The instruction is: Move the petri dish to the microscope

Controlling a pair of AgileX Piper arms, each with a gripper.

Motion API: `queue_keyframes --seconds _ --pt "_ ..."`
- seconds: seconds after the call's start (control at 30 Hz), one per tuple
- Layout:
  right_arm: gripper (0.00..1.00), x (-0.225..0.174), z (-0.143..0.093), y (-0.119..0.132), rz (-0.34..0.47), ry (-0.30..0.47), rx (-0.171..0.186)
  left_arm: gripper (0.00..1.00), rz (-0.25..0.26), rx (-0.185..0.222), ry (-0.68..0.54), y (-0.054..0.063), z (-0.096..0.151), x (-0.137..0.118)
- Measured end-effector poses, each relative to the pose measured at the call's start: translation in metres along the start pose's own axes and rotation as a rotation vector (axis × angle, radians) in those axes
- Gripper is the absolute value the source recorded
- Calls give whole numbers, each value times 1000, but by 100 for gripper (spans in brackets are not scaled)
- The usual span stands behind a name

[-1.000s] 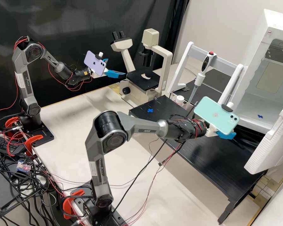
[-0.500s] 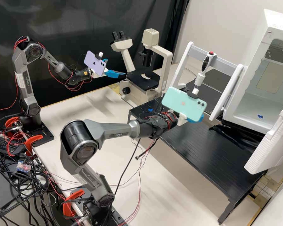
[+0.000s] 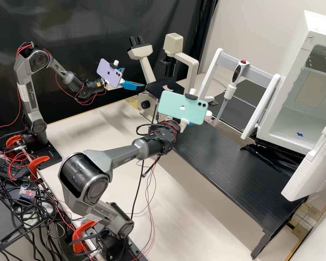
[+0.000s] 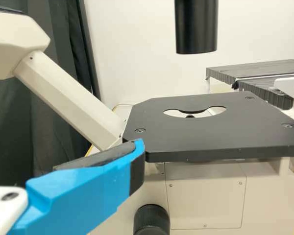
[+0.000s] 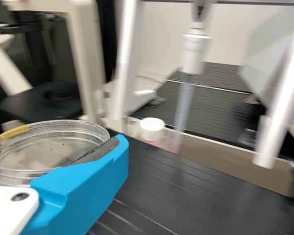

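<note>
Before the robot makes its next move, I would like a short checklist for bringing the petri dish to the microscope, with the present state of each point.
1. Right jaws closed on the petri dish: ok.
2. Grip firm enough not to slip: cannot tell.
3. Opening in the microscope's stage uncovered: ok.
4. Left jaws apart, holding nothing: ok.
5. Left jaws out of the dish's coming path: cannot tell; they stand beside the stage.
6. Dish set on the stage: not ok, not yet done.

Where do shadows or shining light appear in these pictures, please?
High view: soft shadows on the pale bench top, faint sheen on the black table; left wrist view: microscope stage lit fairly evenly; right wrist view: highlights along the clear petri dish's rim.
</note>
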Motion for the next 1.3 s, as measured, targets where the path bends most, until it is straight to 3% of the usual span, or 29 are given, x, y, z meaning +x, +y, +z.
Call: queue_keyframes --seconds 0.3,0.43,0.63,1.3 --pt "0 31 -31 -18 -122 102 -32 100 0 0 0 0 0 0" --pt "0 47 -36 -23 -148 97 -48 100 0 0 0 0 0 0" --pt "0 77 -47 -30 -170 91 -100 100 0 0 0 0 0 0" --pt "0 145 -88 -32 -134 108 -138 100 0 0 0 0 0 0"
